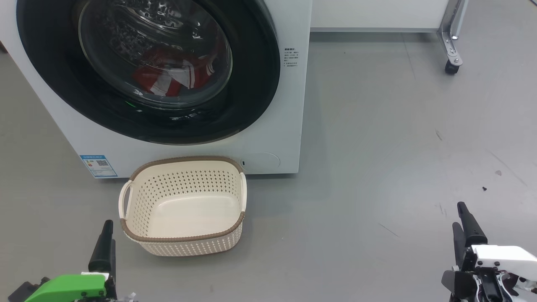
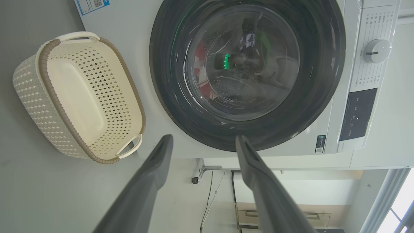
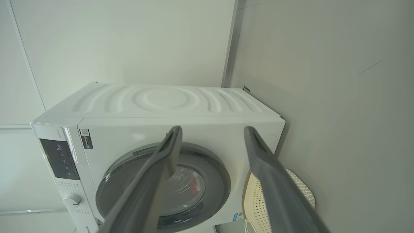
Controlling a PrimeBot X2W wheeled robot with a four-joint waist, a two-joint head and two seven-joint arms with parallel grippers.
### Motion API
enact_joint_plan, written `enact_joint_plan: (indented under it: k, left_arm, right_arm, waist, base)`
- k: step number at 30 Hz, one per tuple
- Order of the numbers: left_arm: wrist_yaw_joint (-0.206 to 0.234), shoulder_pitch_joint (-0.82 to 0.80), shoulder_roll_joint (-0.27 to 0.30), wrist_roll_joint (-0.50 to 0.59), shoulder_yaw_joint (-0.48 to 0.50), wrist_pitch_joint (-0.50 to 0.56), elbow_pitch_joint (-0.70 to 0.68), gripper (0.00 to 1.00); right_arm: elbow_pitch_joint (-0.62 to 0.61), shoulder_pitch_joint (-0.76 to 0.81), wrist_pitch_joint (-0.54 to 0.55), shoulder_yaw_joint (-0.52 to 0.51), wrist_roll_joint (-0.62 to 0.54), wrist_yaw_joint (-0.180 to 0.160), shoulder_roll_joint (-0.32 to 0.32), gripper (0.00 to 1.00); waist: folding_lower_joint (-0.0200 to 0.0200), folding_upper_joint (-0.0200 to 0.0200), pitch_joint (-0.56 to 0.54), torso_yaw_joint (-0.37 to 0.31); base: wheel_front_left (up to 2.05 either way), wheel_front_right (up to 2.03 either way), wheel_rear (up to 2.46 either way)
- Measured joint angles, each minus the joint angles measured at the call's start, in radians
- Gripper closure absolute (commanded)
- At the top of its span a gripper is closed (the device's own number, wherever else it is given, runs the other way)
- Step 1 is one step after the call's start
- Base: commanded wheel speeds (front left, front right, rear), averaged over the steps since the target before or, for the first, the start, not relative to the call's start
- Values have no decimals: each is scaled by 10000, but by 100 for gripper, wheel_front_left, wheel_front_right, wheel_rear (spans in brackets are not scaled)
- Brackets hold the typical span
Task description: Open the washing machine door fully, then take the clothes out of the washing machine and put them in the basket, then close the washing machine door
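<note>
Washer (image 1: 289,105) with its door (image 1: 251,84) shut flat against the front. The clothes (image 1: 172,77), red with white stripes, lay low in the drum behind the door's glass. The basket (image 1: 184,161) stood upright on the grey floor (image 1: 377,167), just in front of the washer's base and below the door. The left gripper (image 2: 203,137) hung at lower left near the basket, fingers spread apart and holding nothing. The right gripper (image 3: 212,127) hung at lower right, well apart from the washer, its fingers likewise spread and holding nothing.
</note>
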Motion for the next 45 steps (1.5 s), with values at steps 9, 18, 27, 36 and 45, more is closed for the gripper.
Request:
enact_joint_plan:
  k: [9, 18, 27, 36, 45]
  left_arm:
    - [0, -8, 8, 424, 138, -334, -357, 0]
    - [0, -19, 21, 644, 280, -652, -763, 0]
    - [-2, -42, 42, 1657, 251, -980, -1360, 0]
    - [-2, -48, 61, 2869, -25, -1292, -1845, 0]
    - [-4, -39, 88, 4721, -460, -1572, -2144, 0]
  right_arm:
    - [-328, 1, -288, 117, -523, 2, -27, 0]
    - [-867, -1, -598, 96, -1055, 2, -42, 0]
    - [-1432, -5, -909, 272, -2320, 2, -56, 0]
    - [-1735, -3, -1227, 476, -3358, 4, -65, 0]
    - [-1962, 17, -1509, 650, -4550, 4, -77, 0]
  waist:
    - [0, 0, -3, 17]
    - [0, 0, -5, 29]
    - [0, 0, -20, 33]
    - [0, 0, -15, 31]
    - [0, 0, 24, 0]
  base:
    - [0, 0, 0]
    - [0, 0, 0]
    - [0, 0, 0]
    - [0, 0, 0]
    - [0, 0, 0]
